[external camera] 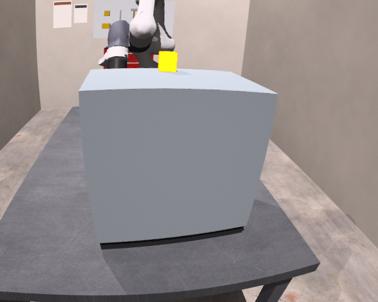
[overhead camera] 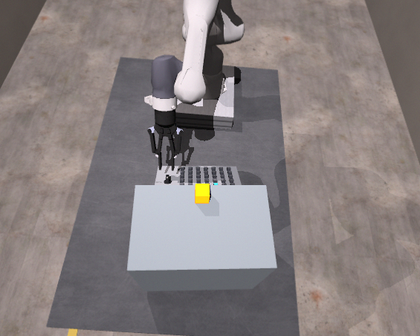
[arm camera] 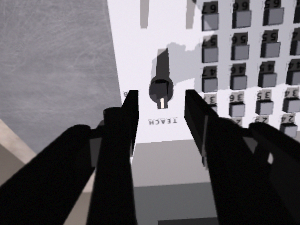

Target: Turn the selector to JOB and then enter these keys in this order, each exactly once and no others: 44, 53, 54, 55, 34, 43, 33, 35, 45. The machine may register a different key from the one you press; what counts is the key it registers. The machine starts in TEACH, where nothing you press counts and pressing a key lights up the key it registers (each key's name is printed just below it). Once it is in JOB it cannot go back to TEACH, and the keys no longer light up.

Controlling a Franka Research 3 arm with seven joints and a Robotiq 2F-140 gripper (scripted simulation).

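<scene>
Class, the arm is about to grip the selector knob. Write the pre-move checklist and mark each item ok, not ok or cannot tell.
1. Gripper open, nothing held: ok.
2. Fingers straddle the selector knob, one on each side: ok.
3. Fingers apart from the knob, no contact yet: ok.
4. Knob pointer at the TEACH label, JOB not yet set: ok.
5. Fingers low enough to close on the knob: cannot tell.
6. Right-hand finger away from key 47: ok.
</scene>
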